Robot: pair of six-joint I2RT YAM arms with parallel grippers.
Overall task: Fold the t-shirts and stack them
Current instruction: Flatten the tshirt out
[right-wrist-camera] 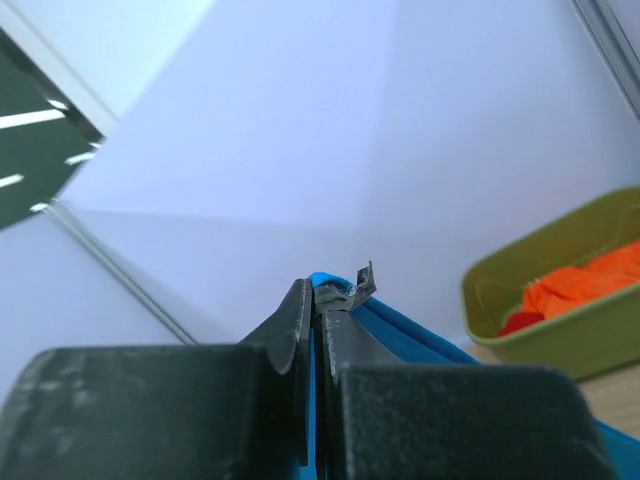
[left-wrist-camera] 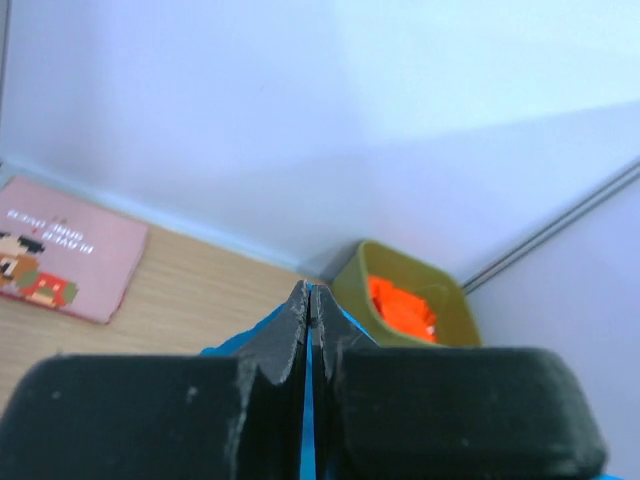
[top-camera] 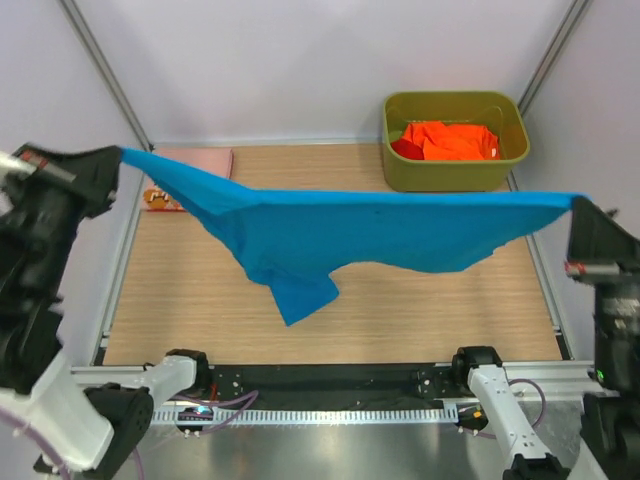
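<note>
Though sagging, blue t-shirt (top-camera: pixel 380 230) lengthwise left-to-right.

Between the left tool (left-wrist-camera: pixel 310 298) and the right tool (right-wrist-camera: pixel 312 292), the bright blue cloth t-shirt (top-camera: pixel 380 235) looks soft and matt. Both tools are matt black with scuffed, rough edges. Below them is the smooth pale wood-grain surface (top-camera: pixel 420 312). Beyond the right tool, the olive-green plastic bin (top-camera: pixel 450 180) has a faint sheen.

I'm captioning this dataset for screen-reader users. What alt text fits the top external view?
A bright blue t-shirt hangs stretched above the wooden table, its ends pinched by the left gripper and right gripper. Behind it, a folded pink t-shirt lies far left, and an olive-green bin far right holds orange and red shirts.
</note>
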